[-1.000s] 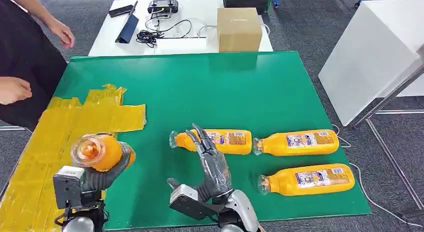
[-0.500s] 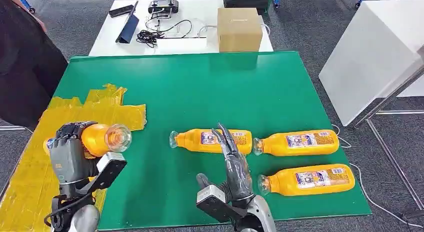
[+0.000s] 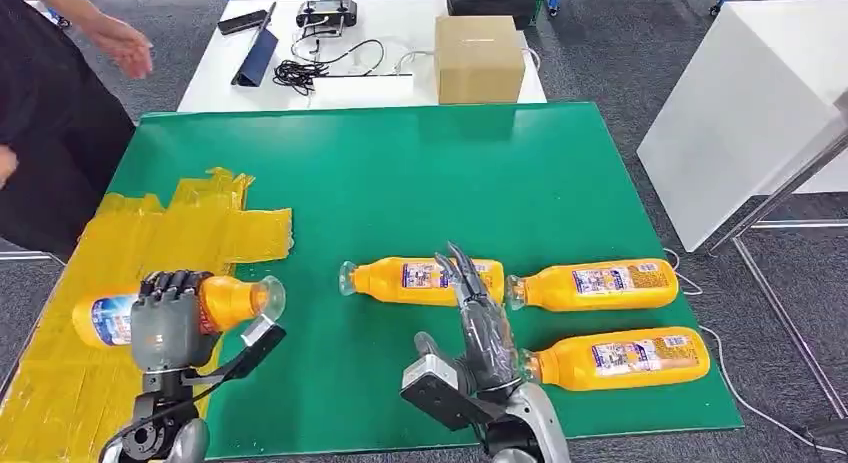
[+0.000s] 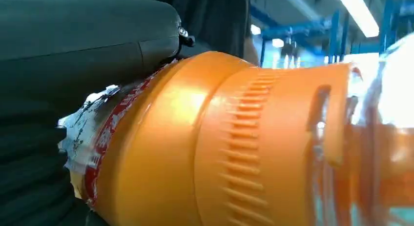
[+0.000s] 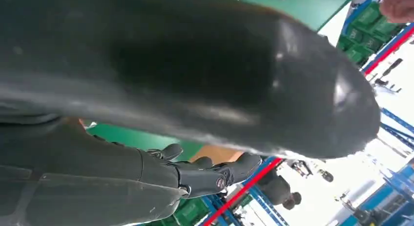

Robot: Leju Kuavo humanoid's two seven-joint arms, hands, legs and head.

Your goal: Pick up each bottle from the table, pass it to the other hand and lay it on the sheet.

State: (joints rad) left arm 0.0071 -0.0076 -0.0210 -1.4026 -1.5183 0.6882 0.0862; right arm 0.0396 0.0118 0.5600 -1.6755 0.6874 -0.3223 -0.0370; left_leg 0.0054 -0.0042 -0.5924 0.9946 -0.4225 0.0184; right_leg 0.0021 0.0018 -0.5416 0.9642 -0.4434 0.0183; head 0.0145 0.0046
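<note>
Over the yellow sheet [image 3: 60, 383], one bottle [image 3: 225, 301] is held lying sideways, the left hand [image 3: 165, 318] fingers clamped on it; its ribbed neck [image 4: 244, 148] is seen close in the wrist view. Three more bottles are counted on the green desk [image 3: 400, 183]: one [image 3: 400, 280] just beyond the right hand [image 3: 480, 323], whose fingers are spread apart on nothing, and two [image 3: 595, 285] [image 3: 615, 358] to its right.

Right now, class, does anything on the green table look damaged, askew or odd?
The yellow sheet stands out: it is crinkled, patched from overlapping pieces with a ragged edge. The three bottles on the table lie intact, nothing spilled. The left hand holds a fourth bottle over the sheet.

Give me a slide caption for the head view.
Left hand holds a bottle over the yellow sheet; right hand open above three bottles on the green mat.
</note>
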